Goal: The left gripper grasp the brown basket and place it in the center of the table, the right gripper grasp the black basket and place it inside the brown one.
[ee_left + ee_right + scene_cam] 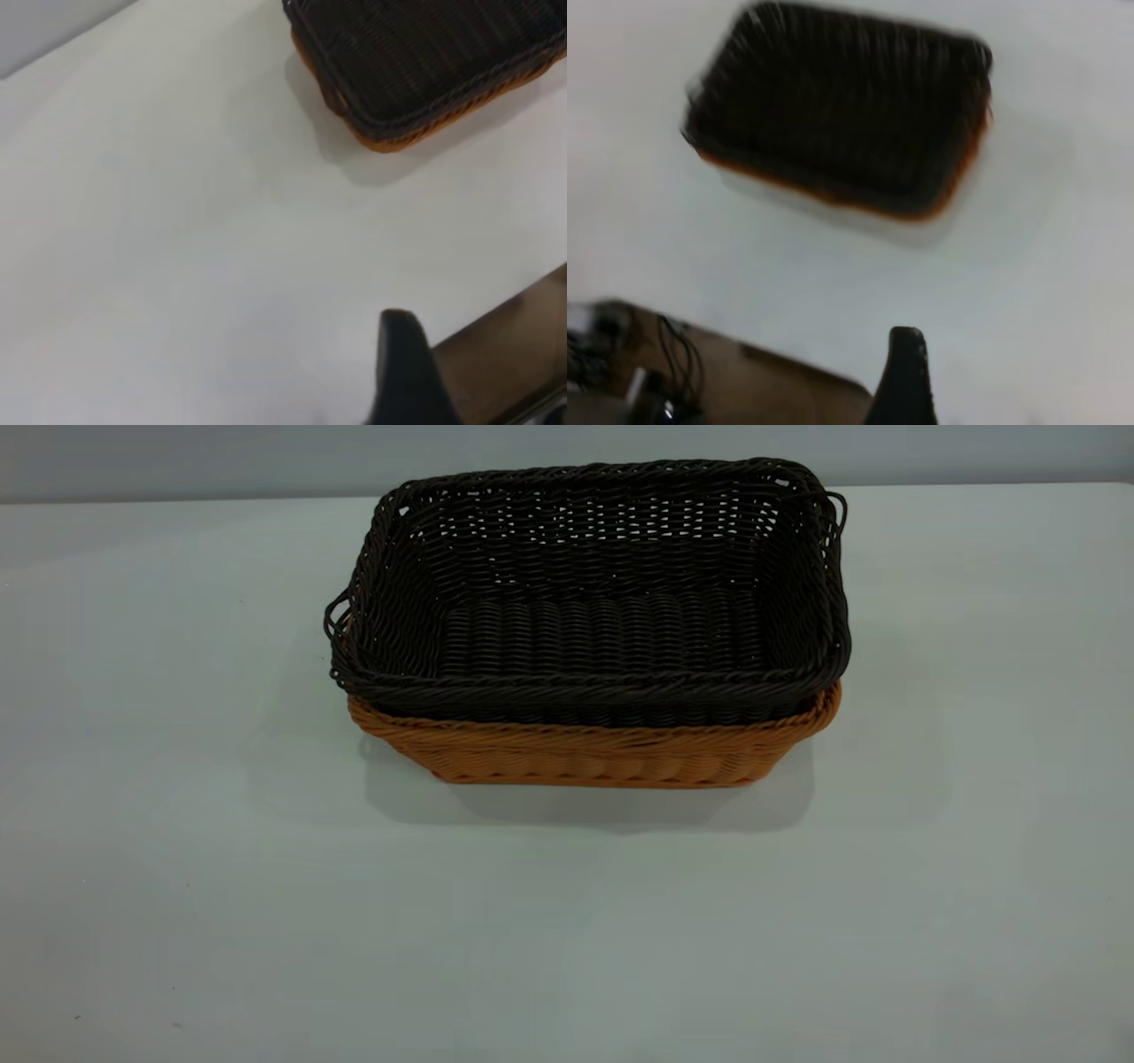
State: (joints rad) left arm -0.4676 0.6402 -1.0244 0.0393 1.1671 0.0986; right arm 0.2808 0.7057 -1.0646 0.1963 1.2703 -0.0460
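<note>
Bare desk (221,921) foreground; black basket (602,638) nests in brown basket (602,753) at twelve o'clock, task seemingly done; left pincer partly open, right pincer open.

Soft, even overhead light; the baskets (589,646) cast a faint shadow on the near table (266,912). The right wrist view is motion-blurred.

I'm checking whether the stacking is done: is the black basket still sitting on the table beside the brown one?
No, the black basket sits nested inside the brown basket, whose orange wall shows below its rim.
</note>
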